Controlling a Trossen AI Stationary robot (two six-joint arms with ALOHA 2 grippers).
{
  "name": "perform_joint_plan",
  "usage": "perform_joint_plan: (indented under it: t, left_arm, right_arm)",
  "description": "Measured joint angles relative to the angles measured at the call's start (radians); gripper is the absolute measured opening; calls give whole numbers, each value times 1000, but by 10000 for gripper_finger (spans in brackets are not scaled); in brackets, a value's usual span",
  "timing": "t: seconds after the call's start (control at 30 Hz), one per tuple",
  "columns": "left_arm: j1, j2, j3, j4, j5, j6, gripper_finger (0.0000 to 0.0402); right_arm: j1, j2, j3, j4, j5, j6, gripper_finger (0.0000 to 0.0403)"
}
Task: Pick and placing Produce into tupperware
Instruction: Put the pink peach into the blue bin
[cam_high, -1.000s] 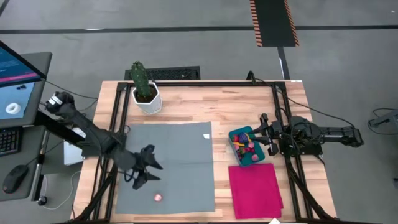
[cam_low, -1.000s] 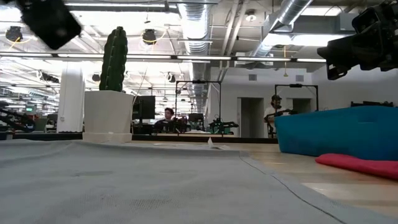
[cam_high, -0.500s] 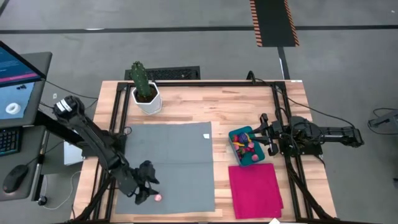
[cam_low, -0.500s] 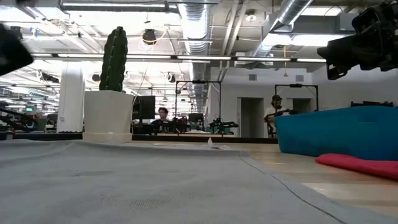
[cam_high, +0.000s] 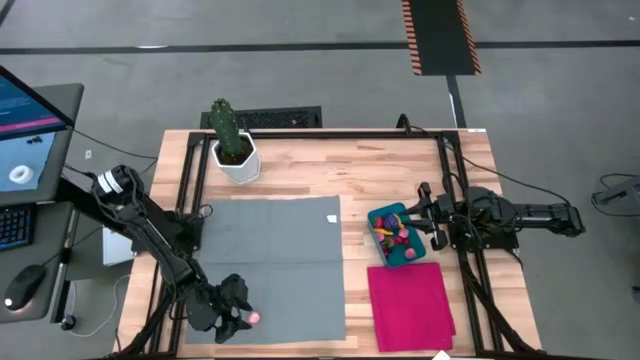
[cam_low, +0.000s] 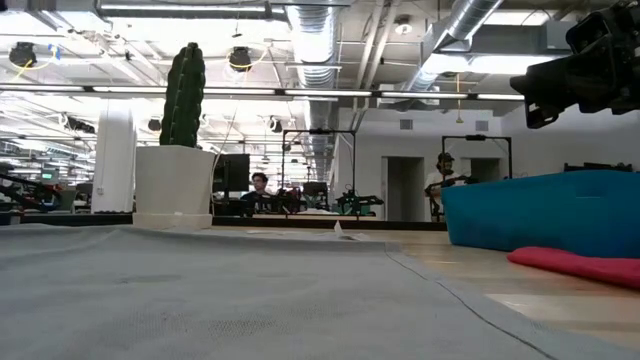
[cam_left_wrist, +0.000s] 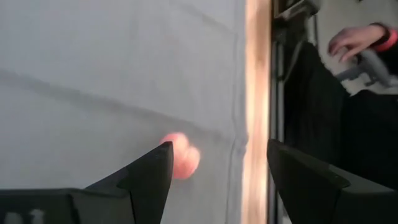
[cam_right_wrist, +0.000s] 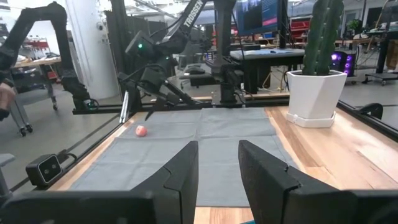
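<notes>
One pink piece of produce (cam_high: 254, 317) lies on the grey mat (cam_high: 270, 255) near the table's near edge. My left gripper (cam_high: 234, 310) hangs open just left of it. In the left wrist view the fruit (cam_left_wrist: 181, 160) shows between the two fingertips, close to one; my left gripper (cam_left_wrist: 217, 171) holds nothing. The teal tupperware (cam_high: 397, 236) at the right holds several pieces of produce. My right gripper (cam_high: 428, 215) waits mostly shut beside it, level above the table.
A cactus in a white pot (cam_high: 233, 145) stands at the mat's far left corner. A magenta cloth (cam_high: 410, 305) lies in front of the tupperware. Black frame rails (cam_high: 190, 200) run along both sides. A person's hand (cam_left_wrist: 354, 40) shows beyond the table's edge.
My left gripper has gone down and toward the table's near edge, rolling as it went, and now hangs right beside the pink fruit. It has dropped out of the low view. The fruit has stayed where it was.
</notes>
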Motion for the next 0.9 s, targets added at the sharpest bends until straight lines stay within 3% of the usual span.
perform_joint_plan:
  t: [0.43, 0.63, 0.9]
  left_arm:
    - [-2, 132, 68, -59, 33, -28, 249]
    - [-2, 173, 125, -181, 10, -25, 249]
    - [0, 171, 133, -212, -43, -23, 249]
  right_arm:
    - [0, 0, 0, 0, 0, 0, 137]
    - [0, 0, 0, 0, 0, 0, 139]
    - [0, 0, 0, 0, 0, 0, 139]
